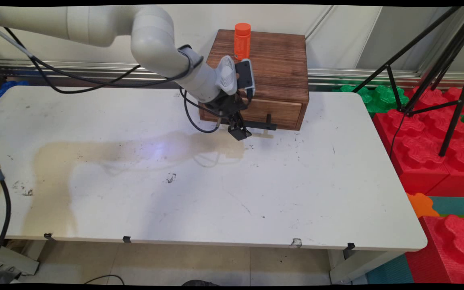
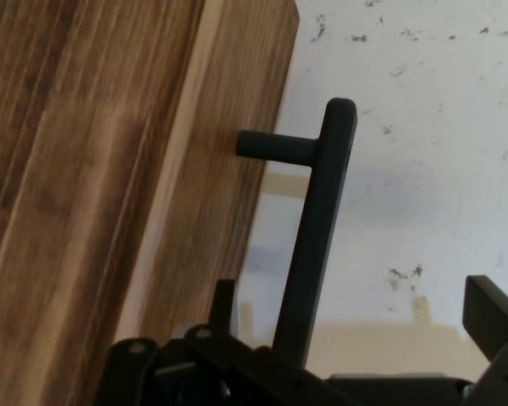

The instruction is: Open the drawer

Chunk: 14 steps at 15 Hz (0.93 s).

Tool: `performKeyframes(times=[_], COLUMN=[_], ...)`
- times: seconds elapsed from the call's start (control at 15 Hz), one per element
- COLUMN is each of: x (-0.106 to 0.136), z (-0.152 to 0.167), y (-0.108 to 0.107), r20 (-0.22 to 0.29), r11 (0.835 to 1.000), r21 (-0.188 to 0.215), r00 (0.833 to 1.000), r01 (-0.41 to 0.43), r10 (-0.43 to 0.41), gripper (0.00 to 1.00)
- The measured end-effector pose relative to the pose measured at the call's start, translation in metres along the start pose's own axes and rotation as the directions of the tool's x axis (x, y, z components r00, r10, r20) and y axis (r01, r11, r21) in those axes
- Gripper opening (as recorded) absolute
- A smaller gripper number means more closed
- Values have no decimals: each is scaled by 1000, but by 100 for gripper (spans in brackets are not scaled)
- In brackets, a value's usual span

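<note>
A dark wooden box (image 1: 272,60) stands at the table's back, with a drawer (image 1: 280,112) in its front face. A black bar handle (image 1: 265,125) sticks out from the drawer front. An orange bottle (image 1: 242,40) stands on the box's top. My gripper (image 1: 239,131) hangs low in front of the drawer, at the handle's left end. In the hand view the handle (image 2: 317,228) runs down between my two fingers, and the gripper (image 2: 356,296) is open, with a gap on either side of the bar. The wooden drawer front (image 2: 110,169) fills the left of that view.
The white table (image 1: 256,193) spreads wide in front of the box. Black cables (image 1: 193,117) hang from the arm near the box's left corner. Red and green foam blocks (image 1: 429,149) and a black tripod (image 1: 453,80) stand to the table's right.
</note>
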Motion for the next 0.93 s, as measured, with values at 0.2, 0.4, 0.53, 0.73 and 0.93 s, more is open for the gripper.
performKeyframes(times=[0.2, 0.4, 0.53, 0.73, 0.93], x=[-1, -2, -2, -4, -6], z=[14, 26, 32, 43, 49], y=[1, 3, 4, 6, 9], r20=[1, 1, 2, 4, 6], r11=[1000, 1000, 1000, 999, 999], r21=[-5, -11, -16, -31, -49], r00=[1000, 1000, 1000, 1000, 1000], r01=[-9, -13, -14, -17, -20], r10=[9, 13, 14, 17, 20], gripper=[100, 100, 100, 100, 100])
